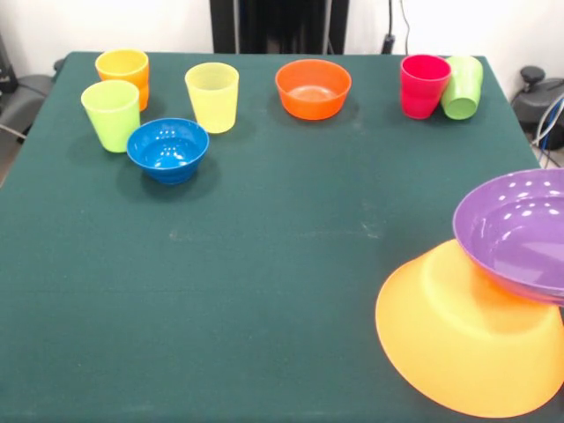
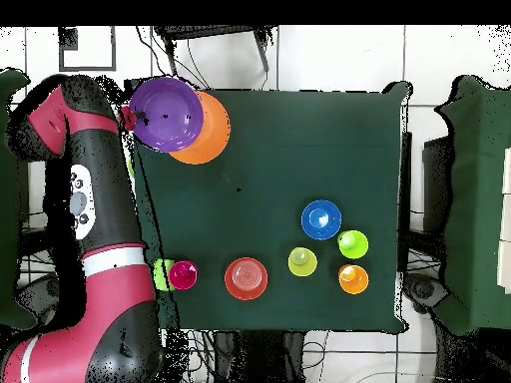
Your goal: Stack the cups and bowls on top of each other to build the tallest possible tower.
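Note:
A wide purple bowl (image 1: 520, 231) (image 2: 167, 112) is held tilted in my gripper over an upturned orange-yellow bowl (image 1: 463, 344) (image 2: 208, 135) at the table's corner. In the overhead view my gripper (image 2: 128, 118) is at the purple bowl's left rim. The front view does not show the gripper. An orange cup (image 1: 123, 69), a lime green cup (image 1: 111, 115) and a yellow cup (image 1: 212, 95) stand around the small blue bowl (image 1: 167, 150). The red-orange bowl (image 1: 313, 88) stands alone. A red cup (image 1: 424, 85) touches a green cup (image 1: 462, 86).
The green table (image 1: 264, 264) ends close beside the purple and orange-yellow bowls. In the overhead view the red and black arm (image 2: 95, 199) runs along the table's left edge, past the red cup (image 2: 183, 274). Chairs and cables stand beyond the table's sides.

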